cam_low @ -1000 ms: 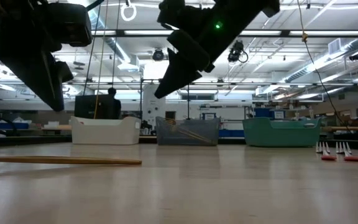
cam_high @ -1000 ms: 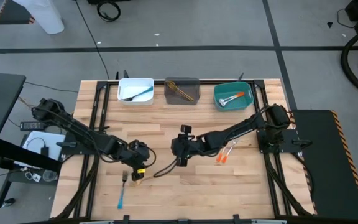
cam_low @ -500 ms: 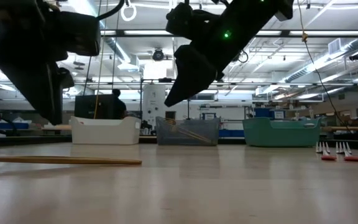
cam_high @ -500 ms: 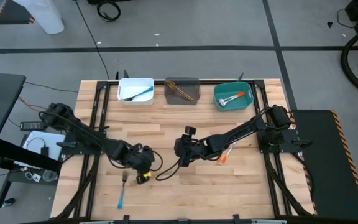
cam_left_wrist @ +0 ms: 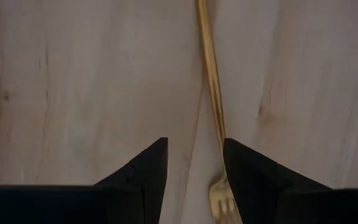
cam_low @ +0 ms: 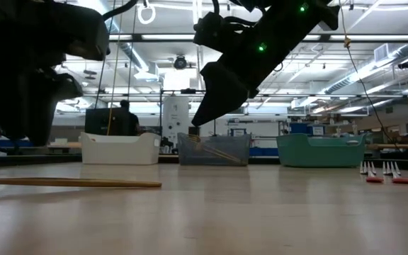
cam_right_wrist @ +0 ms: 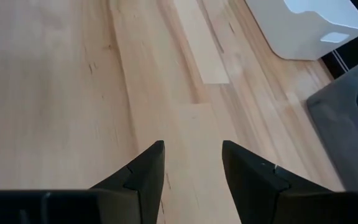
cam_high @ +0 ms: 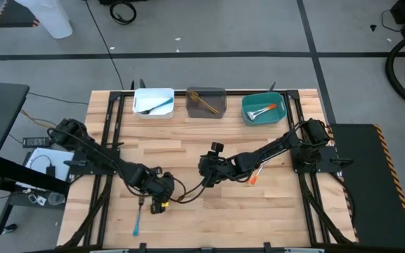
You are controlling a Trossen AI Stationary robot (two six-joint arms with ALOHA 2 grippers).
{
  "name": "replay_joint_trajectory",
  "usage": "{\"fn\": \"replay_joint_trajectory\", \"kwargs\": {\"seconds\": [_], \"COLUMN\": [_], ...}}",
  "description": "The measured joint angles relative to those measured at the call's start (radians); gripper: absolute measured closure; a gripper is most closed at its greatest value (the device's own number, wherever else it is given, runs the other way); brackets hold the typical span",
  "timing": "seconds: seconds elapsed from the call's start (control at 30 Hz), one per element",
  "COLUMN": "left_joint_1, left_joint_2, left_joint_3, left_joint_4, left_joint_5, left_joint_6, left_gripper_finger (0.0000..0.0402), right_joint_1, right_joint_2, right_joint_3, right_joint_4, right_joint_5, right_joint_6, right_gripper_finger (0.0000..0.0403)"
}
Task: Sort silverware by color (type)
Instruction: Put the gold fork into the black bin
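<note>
A gold fork (cam_left_wrist: 211,87) lies flat on the wooden table, showing in the low view as a thin bar (cam_low: 69,183). My left gripper (cam_left_wrist: 194,180) hangs open above the fork's tine end (cam_left_wrist: 221,200), pointing steeply down; in the high view it is left of centre near the front (cam_high: 160,197). My right gripper (cam_right_wrist: 192,165) is open over bare wood at mid-table (cam_high: 204,170), holding nothing. A blue-handled fork (cam_high: 138,216) lies by the front edge. Two orange-handled forks (cam_high: 255,174) lie right of centre.
Three bins stand in a row along the far edge: white (cam_high: 153,102), grey (cam_high: 206,102) and teal (cam_high: 264,109), each with utensils inside. Arm cables trail across the table's left part. Bare wood lies between the grippers and the bins.
My left gripper has moved toward the near edge and a little to the right, tipping more steeply downward over the gold fork's tine end. My right gripper has sunk slightly. Both stay open, and the forks have not moved.
</note>
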Motion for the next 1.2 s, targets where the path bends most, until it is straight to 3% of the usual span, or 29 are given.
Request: {"fn": "replay_joint_trajectory", "kwargs": {"seconds": [0.37, 0.63, 0.93, 1.2], "left_joint_1": [-0.011, -0.012, -0.012, -0.023], "left_joint_2": [0.0, 0.0, 0.003, 0.067], "left_joint_3": [-0.001, -0.001, -0.001, 0.041], "left_joint_4": [-0.003, 0.098, 0.101, 0.06], "left_joint_5": [0.014, 0.013, -0.005, 0.013], "left_joint_6": [0.026, -0.062, -0.154, -0.134], "left_gripper_finger": [0.0237, 0.0237, 0.0237, 0.0237], "right_joint_1": [0.0, 0.01, 0.018, 0.008], "right_joint_2": [0.0, 0.0, 0.0, 0.0], "right_joint_3": [0.0, 0.0, 0.0, 0.0], "right_joint_4": [0.002, -0.013, -0.038, -0.038], "right_joint_5": [0.0, 0.018, 0.092, 0.092], "right_joint_6": [0.013, 0.015, -0.009, -0.003], "right_gripper_finger": [0.0231, 0.0231, 0.0231, 0.0231]}}
